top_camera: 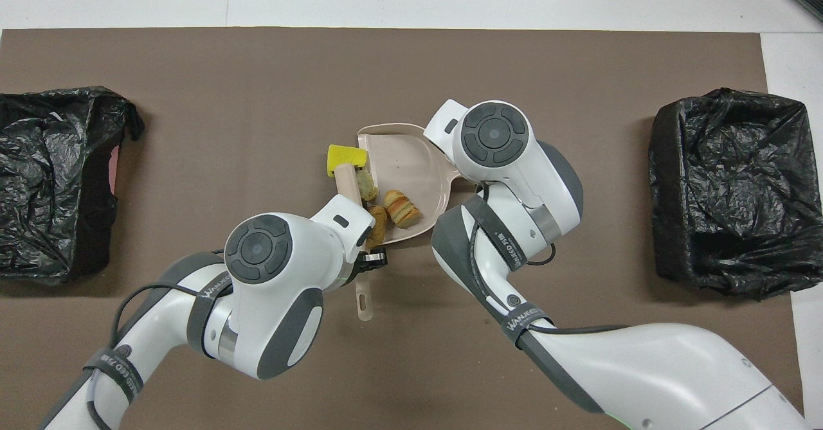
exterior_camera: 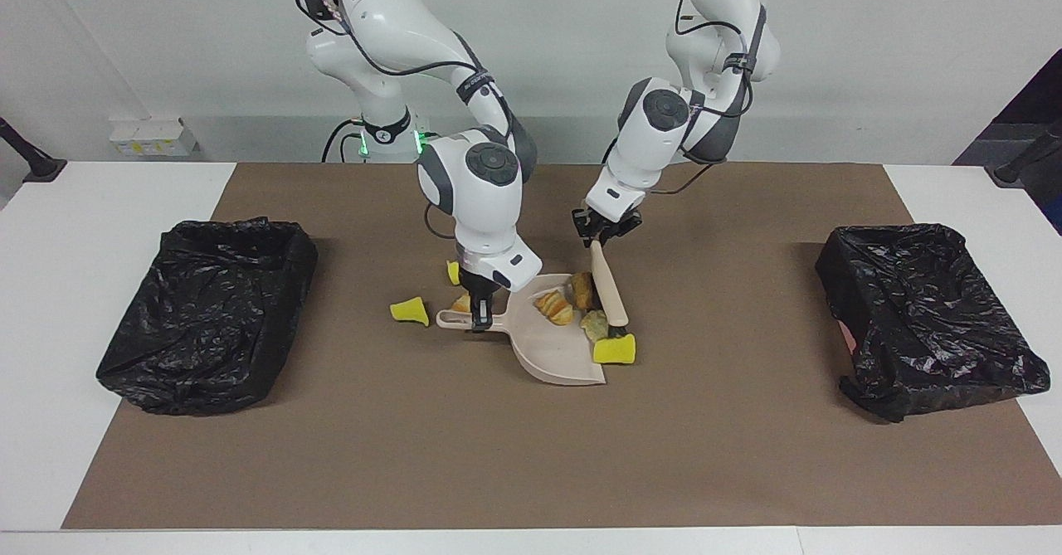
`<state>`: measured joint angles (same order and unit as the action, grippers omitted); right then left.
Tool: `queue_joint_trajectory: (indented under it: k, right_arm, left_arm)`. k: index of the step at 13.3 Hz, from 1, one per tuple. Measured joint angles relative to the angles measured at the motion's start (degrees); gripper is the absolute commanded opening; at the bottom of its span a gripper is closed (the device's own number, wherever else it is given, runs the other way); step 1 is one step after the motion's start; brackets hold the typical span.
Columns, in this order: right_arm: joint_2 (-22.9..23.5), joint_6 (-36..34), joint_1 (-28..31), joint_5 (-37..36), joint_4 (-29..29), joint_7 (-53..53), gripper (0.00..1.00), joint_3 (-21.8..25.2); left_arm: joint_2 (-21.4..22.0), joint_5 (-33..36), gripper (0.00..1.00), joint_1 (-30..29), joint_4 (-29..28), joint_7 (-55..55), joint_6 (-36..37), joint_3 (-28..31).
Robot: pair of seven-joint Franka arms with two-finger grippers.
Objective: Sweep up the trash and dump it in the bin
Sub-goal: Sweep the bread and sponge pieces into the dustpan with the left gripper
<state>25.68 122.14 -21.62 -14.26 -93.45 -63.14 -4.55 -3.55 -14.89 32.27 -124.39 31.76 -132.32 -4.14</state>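
Both arms lean over mid-mat: right gripper clenched on the dustpan handle, left gripper clenched on the brush, with the yellow wedge at the pan's lip.

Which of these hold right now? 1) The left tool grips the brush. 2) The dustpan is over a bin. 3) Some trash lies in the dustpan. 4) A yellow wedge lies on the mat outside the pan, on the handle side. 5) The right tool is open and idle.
1) True: the left tool is shut on the brush.
2) False: the dustpan rests on the mat mid-table, between the two bins.
3) True: bread pieces sit in it.
4) True: a yellow wedge lies there.
5) False: the right tool is shut on the dustpan's handle.
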Motion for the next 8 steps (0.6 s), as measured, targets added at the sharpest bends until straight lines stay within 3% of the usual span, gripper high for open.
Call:
queue_joint_trajectory:
  k: [4, 8]
  right_arm:
    - [0.16, 0.02, -0.01, 0.0, -0.01, 0.32, 0.0, -0.06]
    - [0.39, 0.3, -0.36, 0.01, -0.01, 1.06, 0.0, -0.15]
  left_arm:
    - [-0.81, -0.09, 0.0, -0.54, 3.59, -0.8, 3.47, 0.88]
    - [2.38, 0.49, 0.0, -7.05, 7.51, -14.06, 12.77, 1.73]
